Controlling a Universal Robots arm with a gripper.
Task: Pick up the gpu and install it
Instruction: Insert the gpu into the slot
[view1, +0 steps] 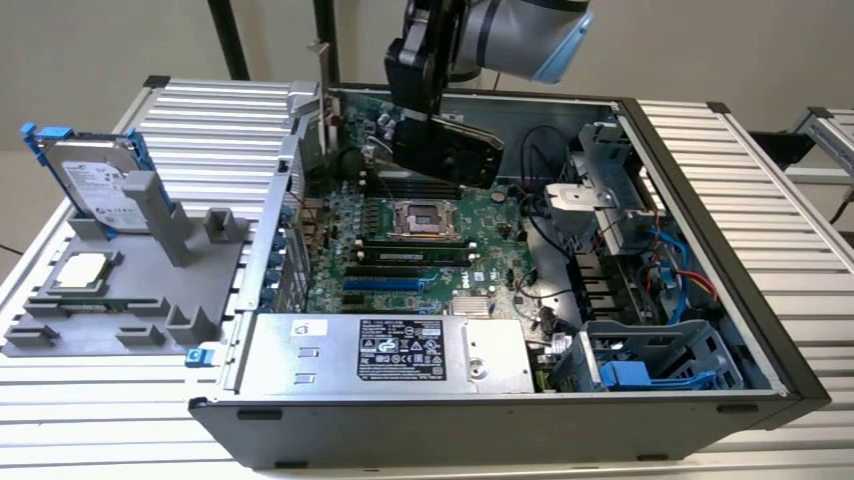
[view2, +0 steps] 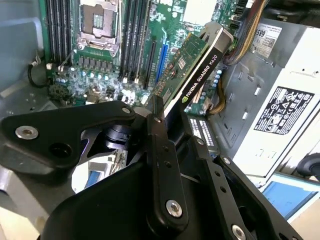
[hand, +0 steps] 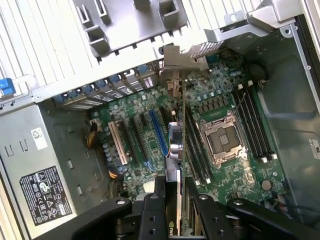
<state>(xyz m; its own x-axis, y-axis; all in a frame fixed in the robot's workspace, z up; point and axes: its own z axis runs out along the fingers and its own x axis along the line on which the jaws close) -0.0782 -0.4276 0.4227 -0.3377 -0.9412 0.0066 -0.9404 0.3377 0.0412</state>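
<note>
Holding the gpu (view1: 461, 150) clear of the motherboard (view1: 344, 232), the gripper (view1: 430, 120) sits in the upper centre of the exterior view, above the open computer case (view1: 467, 430). The fingers (hand: 202, 212) are closed narrow on the card's thin body, one on each face, in both wrist views. In the second wrist view the gpu (view2: 192, 65) sticks straight out beyond the gripper (view2: 157, 112), green board face showing, and hangs above the board, not seated. In the first wrist view the gpu (hand: 174, 145) is seen edge-on: its long axis runs from the gripper (hand: 176, 200) away to the metal bracket (hand: 177, 62), which is close to the case's rear slot openings. That axis looks somewhat turned from the long blue slot (hand: 159, 131), with the card's edge just beside it on the processor socket (hand: 220, 137) side. The card hangs high, so how far off that line-up is I cannot tell. The job turns on card edge versus slot, and contact is not yet made. The power supply (view1: 400, 350) is lower centre and the hard drive (view1: 94, 185) upper left, both well apart.
</note>
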